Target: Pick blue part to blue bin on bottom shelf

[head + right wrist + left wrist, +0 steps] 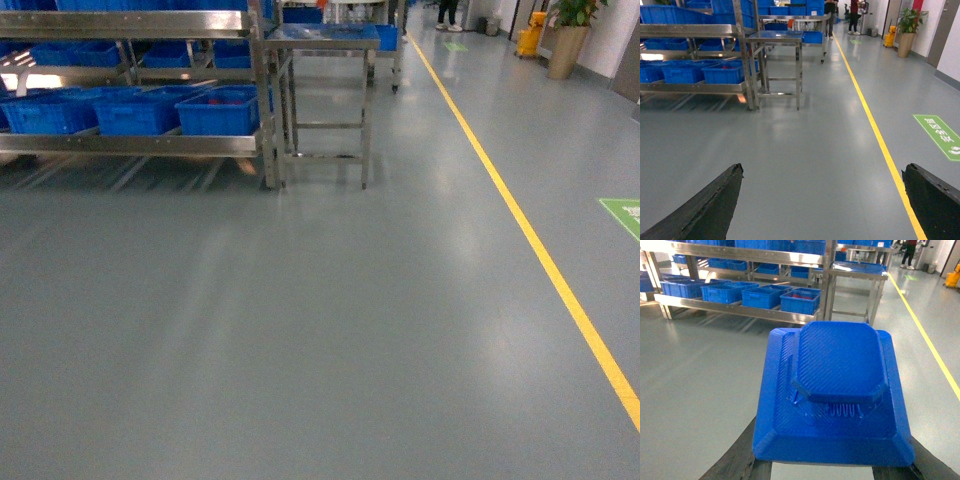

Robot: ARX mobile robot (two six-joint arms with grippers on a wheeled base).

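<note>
Head view gives me no arms at all, only grey floor, the yellow line (530, 240) and the bottom shelf (130, 143) with its blue bins (218, 112) far left; my left wrist camera alone shows the blue part (835, 395), pinched in the left gripper (822, 470), well short of the shelf; right wrist view shows the right gripper (822, 200) spread wide over bare floor, holding nothing.
</note>
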